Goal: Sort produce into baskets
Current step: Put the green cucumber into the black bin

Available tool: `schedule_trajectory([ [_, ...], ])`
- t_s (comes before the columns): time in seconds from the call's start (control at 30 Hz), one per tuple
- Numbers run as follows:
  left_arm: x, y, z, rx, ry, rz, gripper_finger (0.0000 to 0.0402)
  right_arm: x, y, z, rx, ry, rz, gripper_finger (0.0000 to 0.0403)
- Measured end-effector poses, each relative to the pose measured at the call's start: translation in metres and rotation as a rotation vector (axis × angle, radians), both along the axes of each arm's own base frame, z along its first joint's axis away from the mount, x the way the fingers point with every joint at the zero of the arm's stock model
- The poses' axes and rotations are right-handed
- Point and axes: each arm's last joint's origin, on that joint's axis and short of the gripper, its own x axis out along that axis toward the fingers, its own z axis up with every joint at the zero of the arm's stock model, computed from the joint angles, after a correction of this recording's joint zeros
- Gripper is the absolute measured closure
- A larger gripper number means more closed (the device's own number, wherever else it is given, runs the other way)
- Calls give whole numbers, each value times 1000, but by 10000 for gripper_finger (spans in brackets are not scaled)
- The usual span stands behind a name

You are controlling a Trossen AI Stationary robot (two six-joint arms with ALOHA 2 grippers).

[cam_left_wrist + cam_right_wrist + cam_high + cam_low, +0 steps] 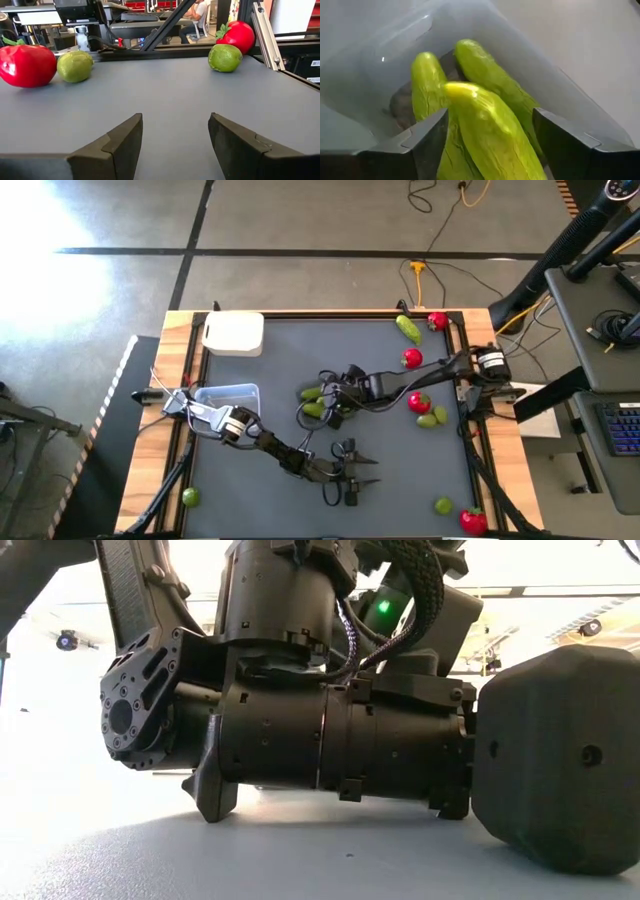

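Observation:
My right gripper (335, 402) reaches to the table's middle, over the dark smoky-grey basket (370, 60), and is letting go of a green cucumber (485, 130). Two more cucumbers (427, 85) lie in that basket and show in the high view (313, 394). My left gripper (366, 470) is open and empty, low over the table near the front middle (175, 130). The white basket (233, 333) stands at the far left and the clear basket (228, 395) in front of it. Red fruits (419, 402), limes (432, 420) and one cucumber (408, 329) lie on the right of the table. My right gripper has the cucumber's two long sides (457, 135) between its two fingers. The fingers come from above and lie along the cucumber. Its free tip (457, 90) points down into the basket, over the other two cucumbers. I cannot tell whether it rests on them.
A red fruit (27, 65) and a lime (75, 66) lie ahead of my left gripper, with another lime (225, 57) and red fruit (239, 35) at the front right corner. A lime (190, 497) lies on the grey table top at the front left. Arm bodies (330, 740) fill the low view.

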Motion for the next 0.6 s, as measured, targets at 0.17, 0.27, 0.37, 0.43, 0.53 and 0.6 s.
schedule_trajectory([
  [0.17, 0, 0, 0, 4, -1, 0, 192, -10, -5, 37, 26, -70, -43, 100],
  [0.27, 0, 0, 0, 5, -1, -1, 192, -21, -15, 69, -20, -75, -72, 103],
  [0.37, 0, 0, 0, 5, -1, -1, 192, -38, -28, 92, -175, -27, -180, 110],
  [0.43, 0, 0, 0, 6, -1, -1, 192, -50, -39, 97, -258, 34, -260, 116],
  [0.53, 0, 0, 0, 5, 1, -1, 192, -66, -64, 94, -262, 148, -370, 124],
  [0.6, 0, 0, 0, 5, 2, -1, 192, -77, -81, 87, -242, 230, -451, 127],
])
